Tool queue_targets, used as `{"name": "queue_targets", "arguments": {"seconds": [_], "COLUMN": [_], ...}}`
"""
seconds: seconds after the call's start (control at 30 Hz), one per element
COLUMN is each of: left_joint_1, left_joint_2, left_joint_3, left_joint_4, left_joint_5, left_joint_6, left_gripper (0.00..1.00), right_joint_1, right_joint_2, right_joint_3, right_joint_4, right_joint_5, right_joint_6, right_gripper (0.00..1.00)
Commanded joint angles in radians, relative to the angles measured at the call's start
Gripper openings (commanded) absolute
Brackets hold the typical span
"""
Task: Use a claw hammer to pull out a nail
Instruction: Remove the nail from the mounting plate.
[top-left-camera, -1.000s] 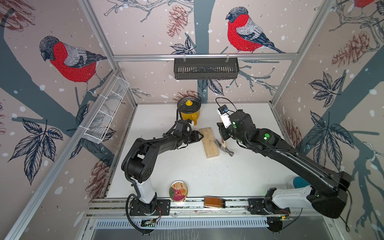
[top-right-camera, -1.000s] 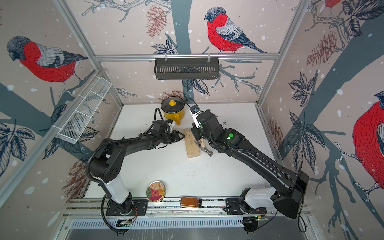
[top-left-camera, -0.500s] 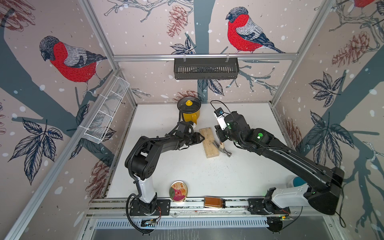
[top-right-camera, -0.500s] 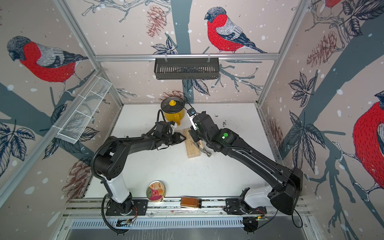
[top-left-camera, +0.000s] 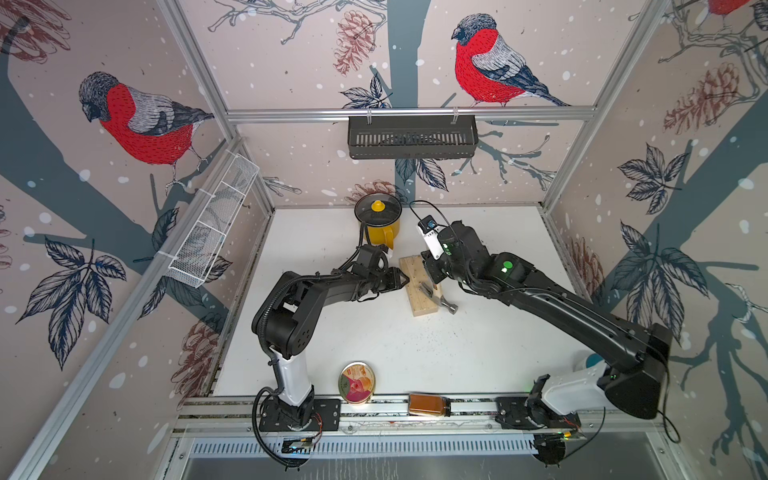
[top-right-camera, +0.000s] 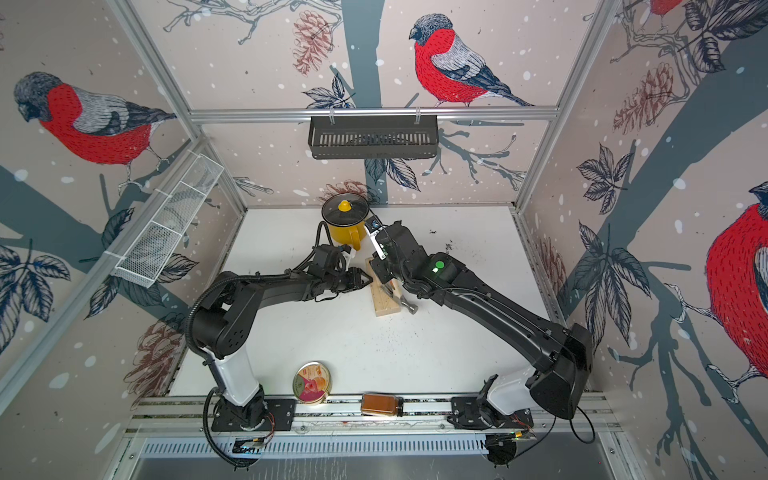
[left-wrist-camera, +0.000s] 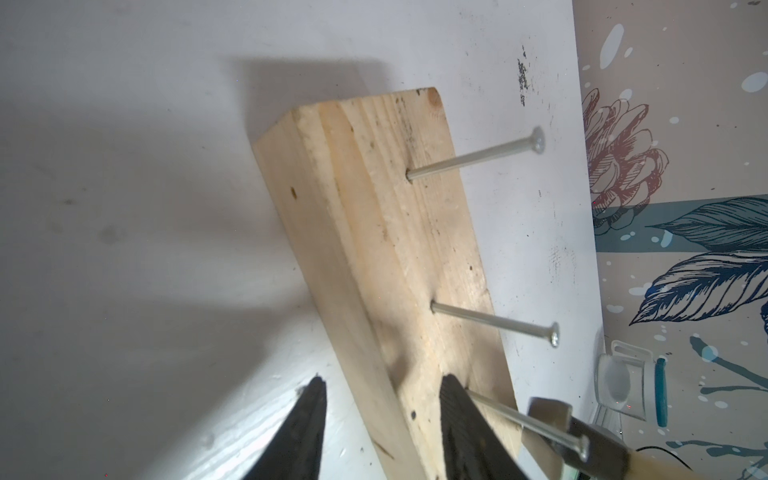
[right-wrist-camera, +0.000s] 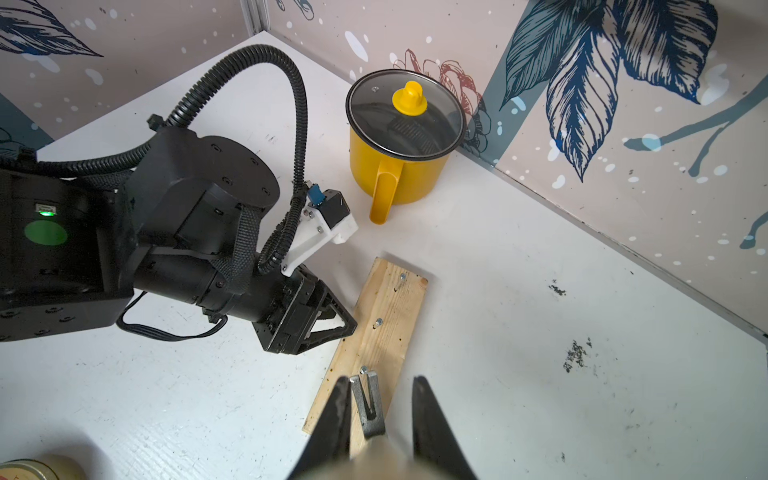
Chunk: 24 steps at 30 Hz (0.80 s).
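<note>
A pale wooden block (top-left-camera: 420, 302) (top-right-camera: 384, 305) lies flat mid-table with three nails standing in it. My right gripper (right-wrist-camera: 381, 380) (top-left-camera: 434, 275) is shut on the claw hammer's pale handle. The hammer's grey steel head (top-left-camera: 448, 306) (top-right-camera: 406, 304) reaches out past the block's right edge. Its forked claw (right-wrist-camera: 368, 399) sits at the near nail (right-wrist-camera: 363, 369) (left-wrist-camera: 528, 424), whose head rests against the steel. The other two nails (left-wrist-camera: 473, 156) (left-wrist-camera: 494, 324) stand free. My left gripper (left-wrist-camera: 383, 380) (top-left-camera: 402, 279) is open and straddles the block's long edge, with one finger (left-wrist-camera: 455, 415) on its top face and the other (left-wrist-camera: 309, 419) beside it over the table.
A yellow pot with a glass lid (top-left-camera: 378, 220) (right-wrist-camera: 403, 137) stands at the back, just behind the block. A round tin (top-left-camera: 356, 382) and a brown jar (top-left-camera: 428, 405) sit at the front rail. A wire basket (top-left-camera: 212, 232) hangs on the left wall and a black shelf (top-left-camera: 411, 137) on the back wall.
My right gripper has carried the hammer leftward, so the claw now lies on the block at the near nail. My left gripper has stayed at the block's edge, its jaws slightly narrower.
</note>
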Motion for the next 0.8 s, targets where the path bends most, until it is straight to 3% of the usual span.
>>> {"name": "queue_targets", "arguments": {"seconds": [0.0, 0.77], "left_joint_1": [-0.002, -0.006], "left_joint_2": [0.004, 0.05], "left_joint_3": [-0.002, 0.014], "left_joint_4": [0.031, 0.049], "left_joint_5": [0.001, 0.002], "left_joint_6": [0.008, 0.003], "left_gripper": [0.44, 0.38], "right_joint_1": [0.002, -0.024], "right_joint_2": [0.003, 0.072], "right_joint_3": [0.018, 0.08], "right_joint_4": [0.074, 0.102], "right_joint_5": [0.013, -0.021], "right_joint_6": [-0.018, -0.037], "right_gripper": [0.0, 0.0]}}
